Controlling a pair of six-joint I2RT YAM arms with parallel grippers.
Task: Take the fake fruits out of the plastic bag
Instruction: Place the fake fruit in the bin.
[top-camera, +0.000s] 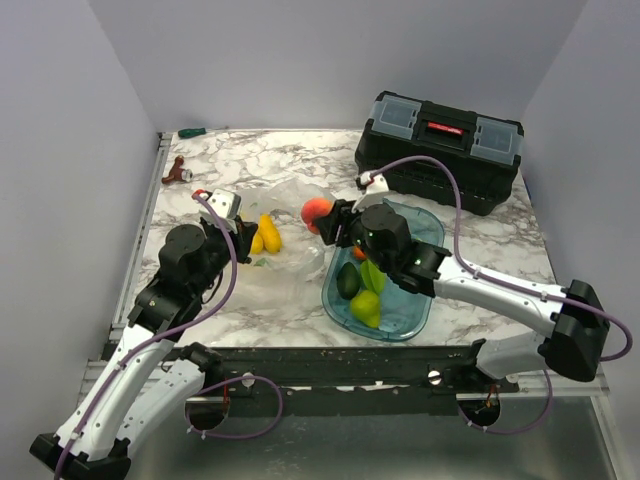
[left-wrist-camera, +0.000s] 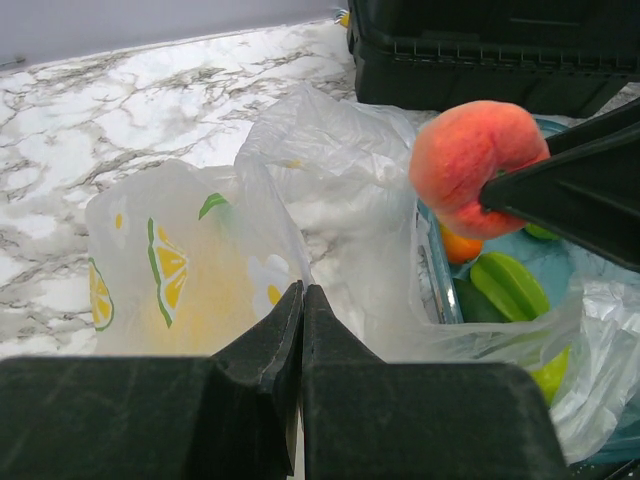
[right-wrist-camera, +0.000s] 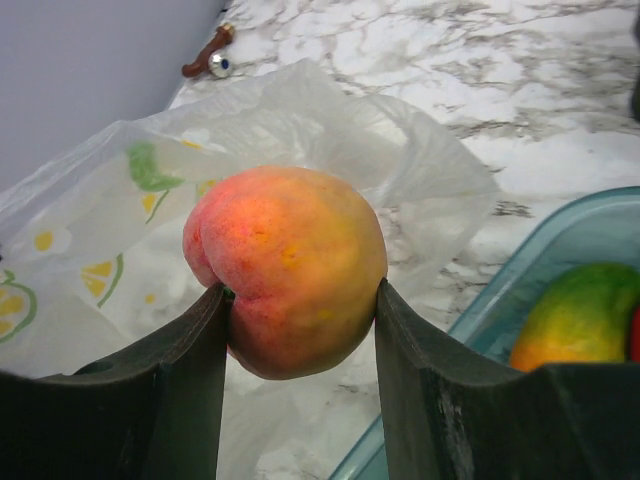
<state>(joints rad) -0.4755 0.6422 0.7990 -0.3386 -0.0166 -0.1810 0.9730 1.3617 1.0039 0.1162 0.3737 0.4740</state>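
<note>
Right gripper (right-wrist-camera: 300, 300) clamps glossy pink-orange plastic peach (right-wrist-camera: 285, 260); left gripper (left-wrist-camera: 302, 300) pinches thin lemon-printed bag (left-wrist-camera: 190, 265). I'd swing over blue oval tray (top-camera: 412, 305), release low.

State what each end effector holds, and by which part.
The right end effector grips the peach across its middle, from both sides. The left end effector is shut on a fold of the plastic bag, in its printed film.
</note>
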